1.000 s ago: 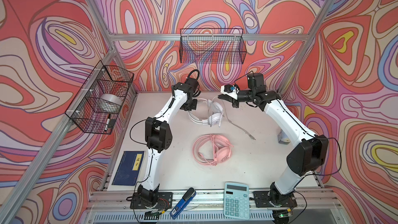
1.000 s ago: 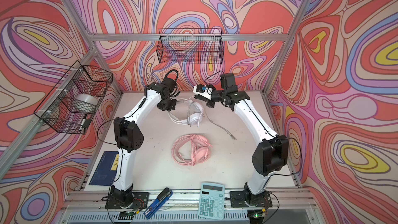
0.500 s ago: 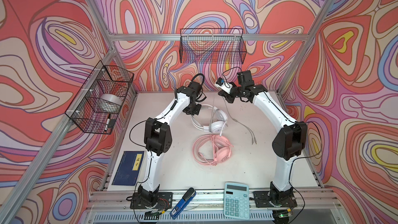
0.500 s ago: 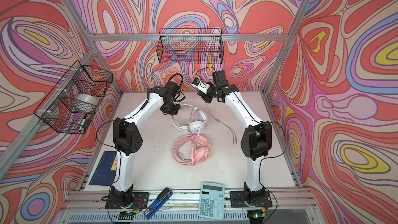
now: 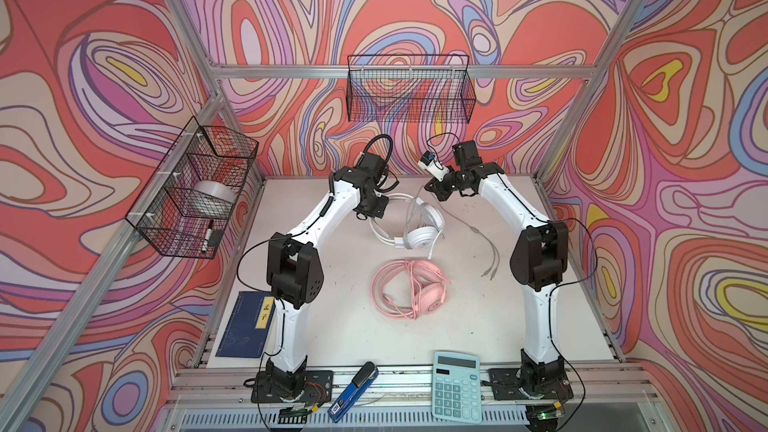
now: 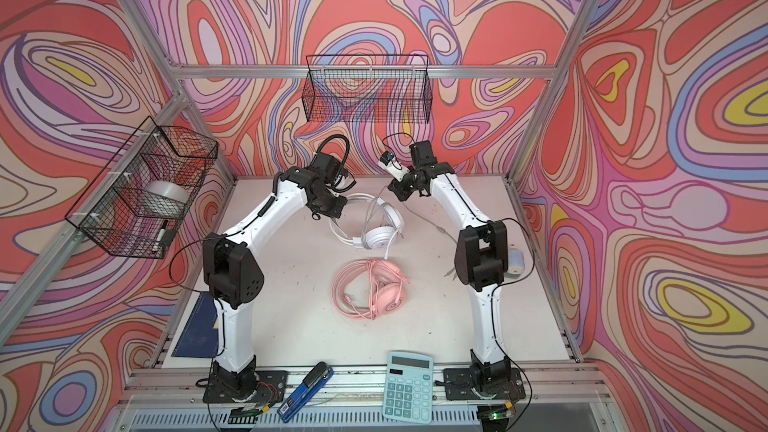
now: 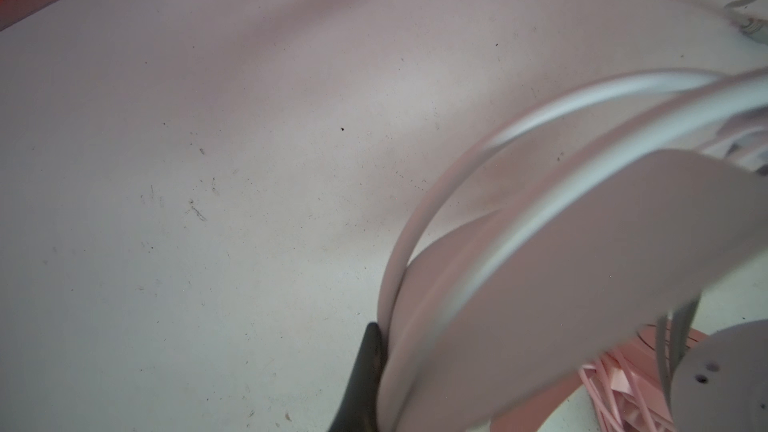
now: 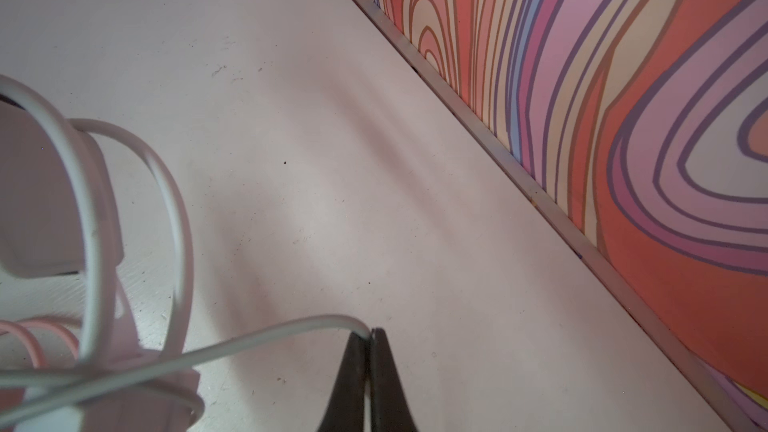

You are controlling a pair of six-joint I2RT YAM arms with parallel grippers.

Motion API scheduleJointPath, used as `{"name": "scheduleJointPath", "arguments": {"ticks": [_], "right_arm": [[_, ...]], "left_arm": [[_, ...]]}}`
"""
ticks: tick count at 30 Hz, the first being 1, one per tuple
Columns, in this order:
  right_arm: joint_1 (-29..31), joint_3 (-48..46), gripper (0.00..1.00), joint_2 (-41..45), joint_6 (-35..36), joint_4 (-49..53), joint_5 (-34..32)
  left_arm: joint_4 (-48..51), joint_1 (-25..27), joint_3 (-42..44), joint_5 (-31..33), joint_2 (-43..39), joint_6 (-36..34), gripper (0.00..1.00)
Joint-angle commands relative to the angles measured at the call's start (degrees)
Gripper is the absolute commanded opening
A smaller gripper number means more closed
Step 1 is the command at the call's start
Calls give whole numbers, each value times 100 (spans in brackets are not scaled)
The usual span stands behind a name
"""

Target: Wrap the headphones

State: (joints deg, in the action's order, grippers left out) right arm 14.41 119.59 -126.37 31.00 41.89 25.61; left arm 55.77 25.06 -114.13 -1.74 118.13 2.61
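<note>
Swirl-patterned walls [image 5: 124,56] box in a pale table [image 5: 332,326]. The pink headset [image 5: 432,301] lies bundled at the table's middle. Just behind the pink headset sits the white headset [image 5: 422,236], one earcup facing up. The left gripper [image 5: 372,213], behind and left of the pink headset, is clamped on the white headset's headband [image 7: 540,284]. The right gripper [image 8: 370,332], behind and slightly right of the pink headset, pinches the grey cord [image 8: 257,338] between closed jaws — loops of it hang round the white headset, and its plug end trails to the right of the pink headset.
</note>
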Motion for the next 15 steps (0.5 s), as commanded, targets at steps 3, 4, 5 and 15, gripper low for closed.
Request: {"name": "scheduleJointPath", "arguments": {"ticks": [3, 4, 5, 15], "right_arm": [[-179, 52, 0, -327, -472, -100, -190], [-204, -16, 4, -327, -555, -154, -172], [-237, -129, 7, -304, -645, -244, -132], [-644, -989, 40, 146, -1466, -1039, 267]], "left_arm": [[-11, 0, 226, -648, -452, -145, 0], [-96, -12, 342, -671, -500, -110, 0], [-145, -27, 430, -710, -542, -66, 0], [-378, -238, 822, -1088, -739, 300, 0]]}}
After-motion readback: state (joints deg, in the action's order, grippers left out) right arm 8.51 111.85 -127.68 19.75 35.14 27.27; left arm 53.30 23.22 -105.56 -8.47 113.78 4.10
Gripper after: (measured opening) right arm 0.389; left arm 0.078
